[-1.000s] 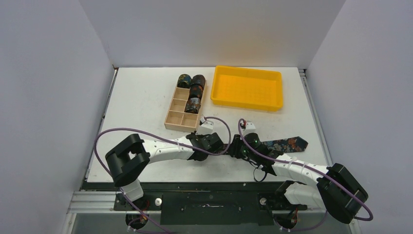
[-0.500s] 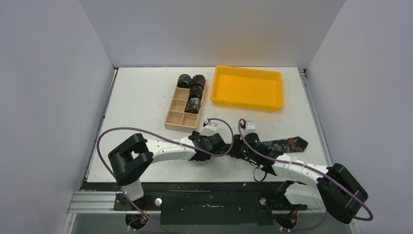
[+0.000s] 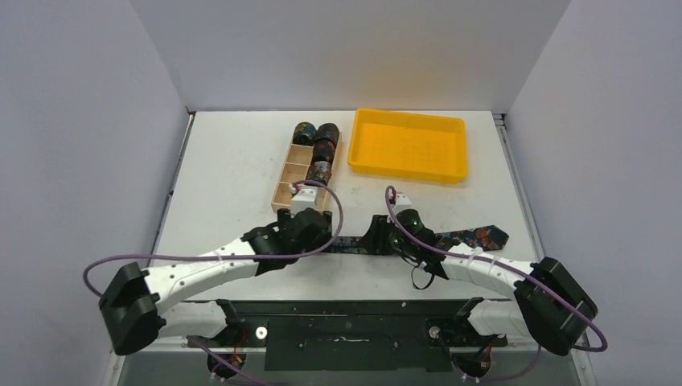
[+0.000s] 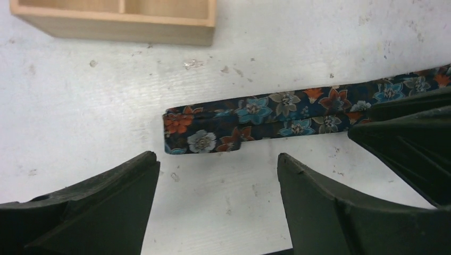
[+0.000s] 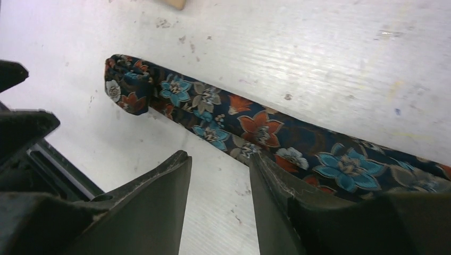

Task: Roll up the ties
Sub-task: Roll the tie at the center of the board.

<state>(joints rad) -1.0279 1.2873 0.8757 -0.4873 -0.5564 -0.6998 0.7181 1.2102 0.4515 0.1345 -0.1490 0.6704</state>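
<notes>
One tie (image 3: 474, 238) lies flat and unrolled across the near middle of the table. Its narrow end (image 4: 205, 130) is folded over on itself and points left. My left gripper (image 4: 217, 159) is open just short of that end, with only bare table between its fingers. My right gripper (image 5: 218, 158) stands open beside the strip (image 5: 255, 127), its right finger (image 5: 266, 175) against the fabric's near edge, holding nothing. From above, the left gripper (image 3: 324, 239) and right gripper (image 3: 376, 238) face each other over the tie. Rolled ties (image 3: 325, 137) sit in the wooden box (image 3: 288, 195).
The yellow tray (image 3: 408, 146) stands at the back right, beside the wooden box (image 4: 117, 24), whose near compartments show bare wood. The left arm's purple cable (image 3: 330, 205) loops over the box's near corner. The tie's wide end (image 3: 492, 236) reaches toward the right edge.
My left gripper has opened, let go of the tie's narrow end and risen. The right gripper has opened too. The narrow end now lies folded over on itself.
</notes>
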